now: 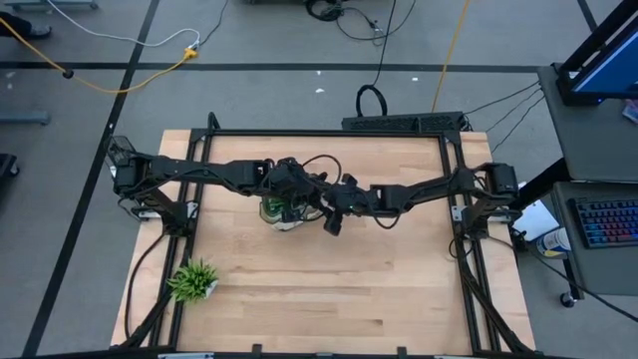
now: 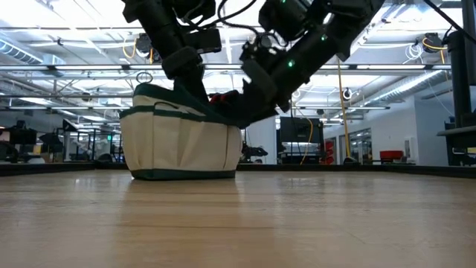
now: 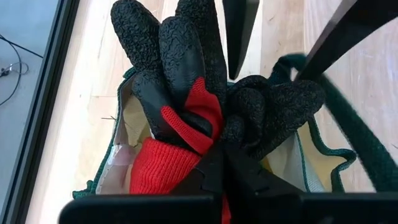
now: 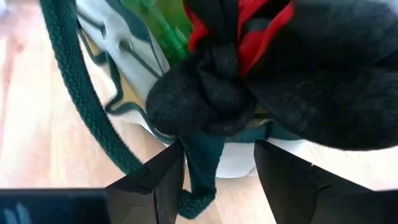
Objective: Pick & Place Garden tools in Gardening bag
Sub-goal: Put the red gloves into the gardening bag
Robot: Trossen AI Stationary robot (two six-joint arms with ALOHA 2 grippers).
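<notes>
The cream gardening bag (image 2: 182, 145) with dark green trim stands on its flat bottom at the table's middle (image 1: 282, 215). My left gripper (image 3: 217, 158) is shut on a red-and-black glove (image 3: 180, 62) over the bag's open top. A green spray bottle (image 4: 155, 18) shows inside the bag. My right gripper (image 4: 217, 180) is open at the bag's right side, its two fingers either side of a green handle loop (image 4: 200, 171). In the low view both grippers meet at the bag's top edge beside the glove (image 2: 221, 97). My left gripper pinches the glove between its two fingers at the red-and-black middle (image 3: 202, 134), next to the red cuff (image 3: 155, 165). It comes slanting down from the table's left. The glove's black fingers stick out beyond the gripper, over the bag's opening. My right gripper has the handle loop close to one finger (image 4: 158, 180); whether they touch cannot be told.
A spiky green plant tuft (image 1: 194, 281) stands near the table's front left corner. Black frame rails (image 1: 462, 249) run along the table's sides. A power strip (image 1: 404, 123) lies at the far edge. Bare wood (image 1: 339, 299) stretches in front of the bag.
</notes>
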